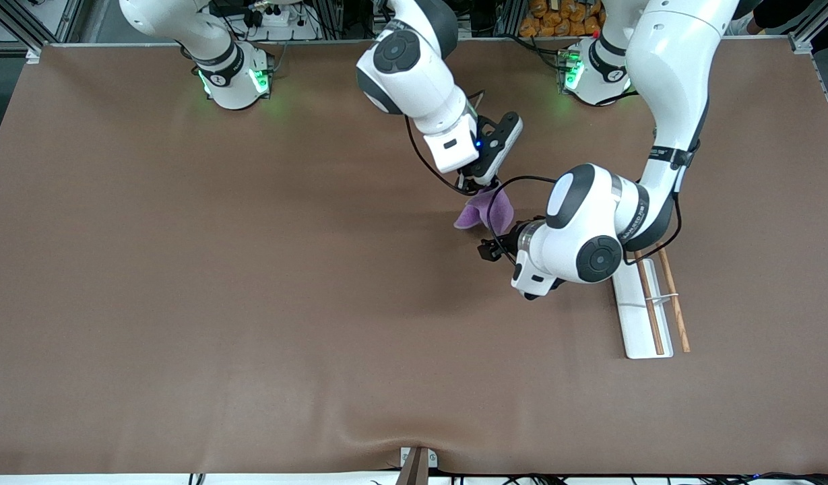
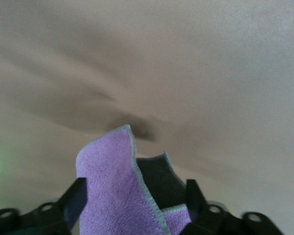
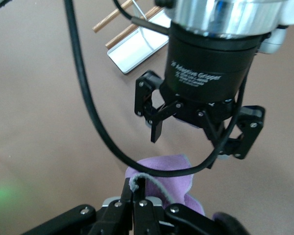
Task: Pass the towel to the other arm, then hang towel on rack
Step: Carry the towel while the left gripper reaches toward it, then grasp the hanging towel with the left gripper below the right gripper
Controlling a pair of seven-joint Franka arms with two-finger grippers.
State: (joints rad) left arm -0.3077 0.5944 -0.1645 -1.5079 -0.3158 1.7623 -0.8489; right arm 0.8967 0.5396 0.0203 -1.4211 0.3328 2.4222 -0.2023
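The purple towel hangs in the air over the middle of the table. My right gripper is shut on its upper grey-edged corner; in the right wrist view the fingers pinch that edge. My left gripper is open beside the towel's lower part. In the left wrist view the towel stands between the two spread fingers, which do not grip it. The right wrist view also shows the left gripper open over the towel. The rack lies under the left arm's wrist, with two wooden rods.
The rack's white base also shows in the right wrist view. A black cable loops from the left arm's wrist across the towel. The brown table cover has a raised fold near the edge nearest the front camera.
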